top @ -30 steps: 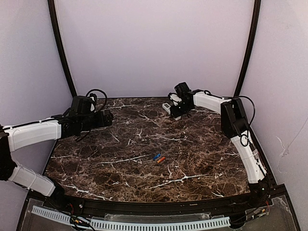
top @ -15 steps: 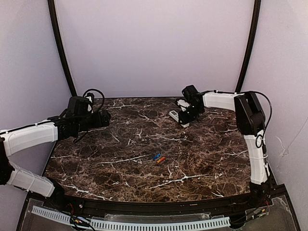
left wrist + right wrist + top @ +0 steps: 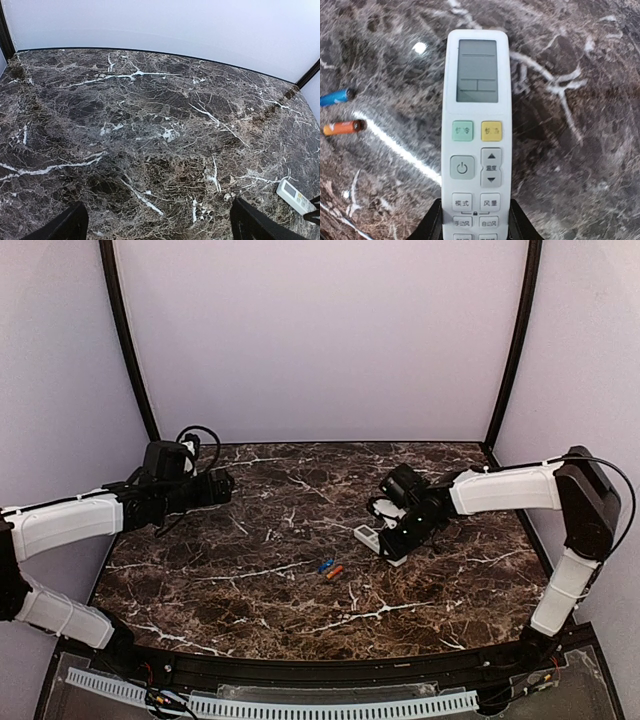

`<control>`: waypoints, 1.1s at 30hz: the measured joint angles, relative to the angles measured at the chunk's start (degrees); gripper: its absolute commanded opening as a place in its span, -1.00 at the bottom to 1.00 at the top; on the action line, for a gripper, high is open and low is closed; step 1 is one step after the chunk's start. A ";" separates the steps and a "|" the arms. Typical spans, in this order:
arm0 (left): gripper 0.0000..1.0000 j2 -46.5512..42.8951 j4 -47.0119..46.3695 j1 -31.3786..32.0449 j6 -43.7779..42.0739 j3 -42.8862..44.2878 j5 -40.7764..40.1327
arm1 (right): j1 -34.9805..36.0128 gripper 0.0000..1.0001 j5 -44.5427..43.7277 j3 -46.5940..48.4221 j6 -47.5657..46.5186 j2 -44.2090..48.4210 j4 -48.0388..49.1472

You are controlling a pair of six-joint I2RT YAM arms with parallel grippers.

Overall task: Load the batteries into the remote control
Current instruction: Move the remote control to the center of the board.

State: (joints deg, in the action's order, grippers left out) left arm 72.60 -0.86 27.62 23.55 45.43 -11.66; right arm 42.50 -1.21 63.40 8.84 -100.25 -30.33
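My right gripper (image 3: 392,545) is shut on the white remote control (image 3: 476,135), face up with its display and buttons showing, held low over the table's middle right. The remote also shows in the top view (image 3: 368,535) and at the lower right of the left wrist view (image 3: 296,196). The blue battery (image 3: 326,565) and the orange battery (image 3: 335,572) lie side by side on the table, just left of the remote; the right wrist view shows the blue battery (image 3: 335,97) above the orange battery (image 3: 342,127) at its left edge. My left gripper (image 3: 157,227) is open and empty, above the far left of the table.
The dark marble table (image 3: 250,540) is walled by pale panels, with black posts (image 3: 125,340) at the back corners. A black rail (image 3: 330,670) runs along the near edge.
My right gripper has carried the remote from the back right of the table forward and slightly rightward, down near the batteries. The left arm has barely moved.
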 measured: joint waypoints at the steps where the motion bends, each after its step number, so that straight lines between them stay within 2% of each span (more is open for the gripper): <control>1: 0.99 0.17 -0.28 0.00 0.00 0.00 0.33 | 1.29 -0.53 -0.20 -1.33 0.94 1.22 -0.09; 7: 0.99 1.64 -1.18 0.00 0.17 0.00 2.05 | 7.10 -0.44 -1.51 -6.75 5.53 6.05 -0.44; 15: 0.99 2.40 -1.88 0.00 0.61 0.02 2.29 | 9.55 -0.40 -2.93 -10.21 8.02 6.58 2.49; 22: 0.99 2.58 -2.25 0.00 0.61 0.09 2.27 | 9.97 -0.11 -2.69 -10.36 8.31 4.55 2.03; 27: 0.99 2.58 -2.32 0.00 0.61 0.09 2.27 | 10.21 0.11 -1.75 -7.58 7.17 2.54 -1.66; 33: 0.99 2.58 -2.36 0.00 0.61 0.09 2.23 | 10.27 0.10 -0.79 -1.18 4.70 -1.97 -8.24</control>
State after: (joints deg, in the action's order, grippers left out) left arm 75.18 -3.22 27.62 24.16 45.52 -9.43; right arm 52.77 -2.00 62.22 13.54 -102.21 -38.57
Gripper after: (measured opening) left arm 0.996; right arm 0.563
